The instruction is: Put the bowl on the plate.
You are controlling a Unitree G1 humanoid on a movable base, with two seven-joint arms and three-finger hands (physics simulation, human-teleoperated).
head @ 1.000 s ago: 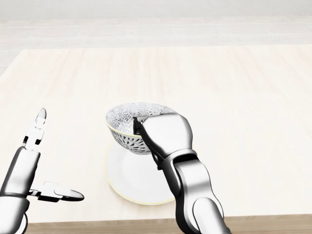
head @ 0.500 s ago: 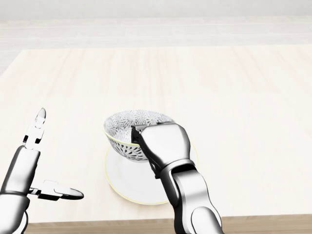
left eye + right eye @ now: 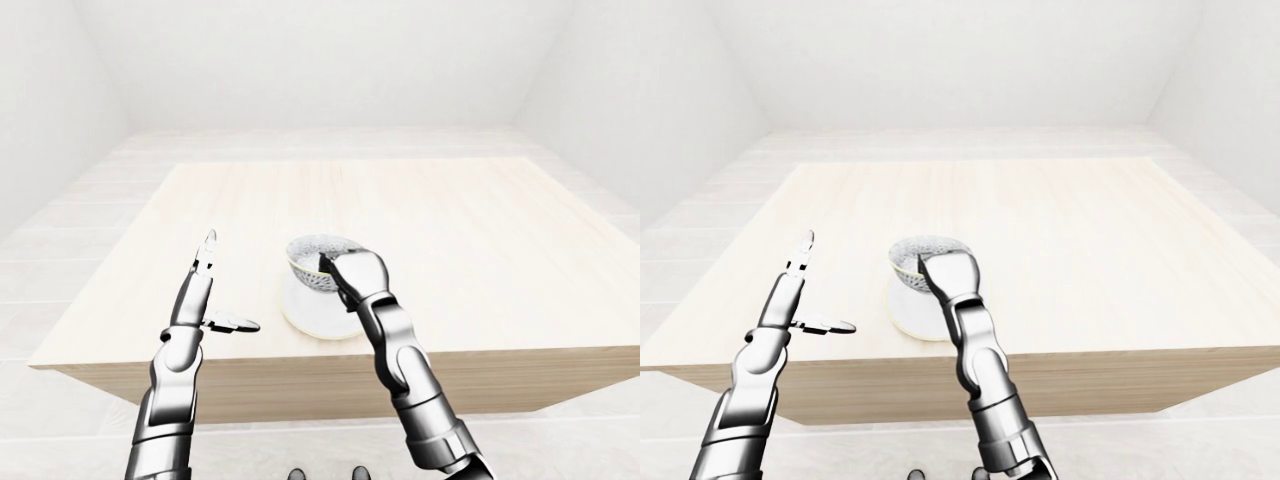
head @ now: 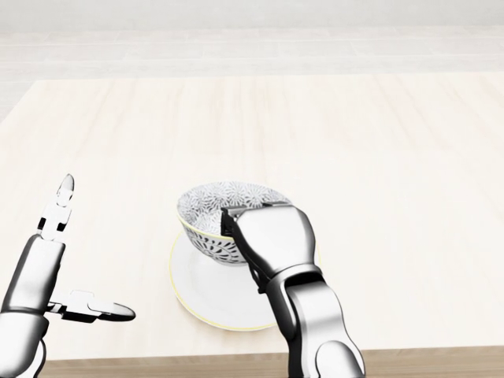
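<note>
The bowl (image 4: 213, 206), grey-and-white patterned with a pale yellow rim, is held tilted over the upper part of the white plate (image 4: 201, 295) in the head view. Its base appears to touch the plate. My right hand (image 4: 236, 222) is shut on the bowl's right rim, with the thumb inside and the fingers outside. The hand's body hides the right side of both bowl and plate. My left hand (image 4: 90, 252) stands open at the lower left, apart from the plate, with one finger pointing up and the thumb (image 4: 106, 313) pointing right.
The bowl and plate sit near the bottom edge of a light wooden table (image 4: 354, 142) in the head view. In the left-eye view, pale floor (image 3: 70, 230) and white walls surround the table.
The right hand has lowered the bowl from a tilted, raised pose, carried it slightly left, then back right, and it is still held tilted over the plate. The left hand has not moved.
</note>
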